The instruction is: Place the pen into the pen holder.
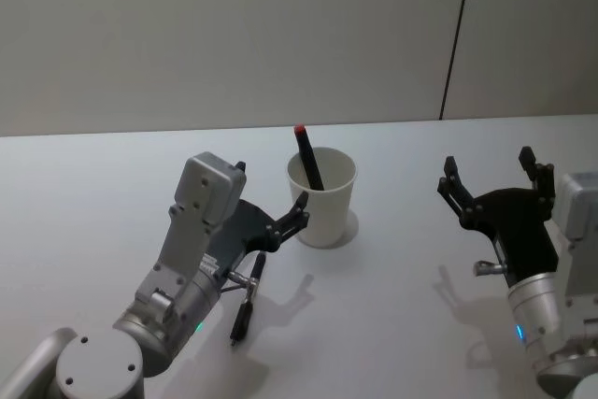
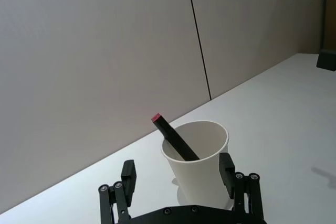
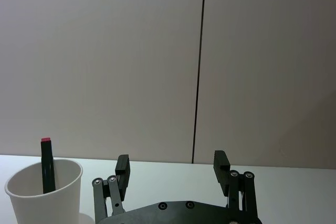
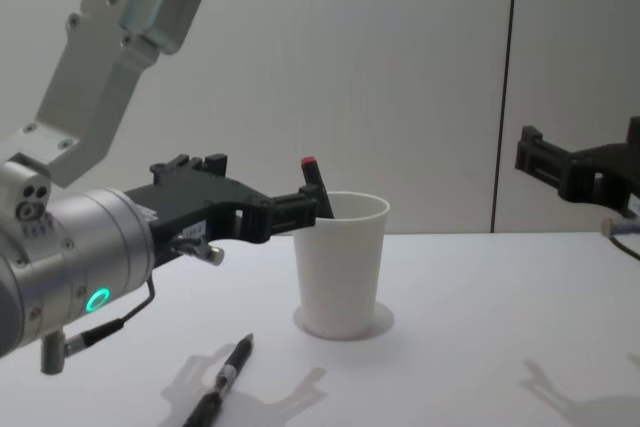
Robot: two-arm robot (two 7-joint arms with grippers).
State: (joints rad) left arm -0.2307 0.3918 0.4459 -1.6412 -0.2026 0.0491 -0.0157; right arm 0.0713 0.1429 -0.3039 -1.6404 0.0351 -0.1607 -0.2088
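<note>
The pen holder (image 1: 322,217) is a white paper cup standing upright mid-table. A black pen (image 1: 306,158) with a red end leans inside it, its top above the rim. A second black pen (image 1: 247,301) lies flat on the table under my left arm. My left gripper (image 1: 272,184) is open and empty just left of the cup, with one fingertip (image 1: 301,203) close against its wall. In the left wrist view the cup (image 2: 197,177) stands right ahead of the spread left gripper (image 2: 177,165). My right gripper (image 1: 488,163) hangs open and empty far right of the cup.
The white table (image 1: 411,324) runs back to a plain wall with a dark vertical seam (image 1: 455,44). In the chest view the lying pen (image 4: 222,382) rests near the table's front, left of the cup (image 4: 340,277).
</note>
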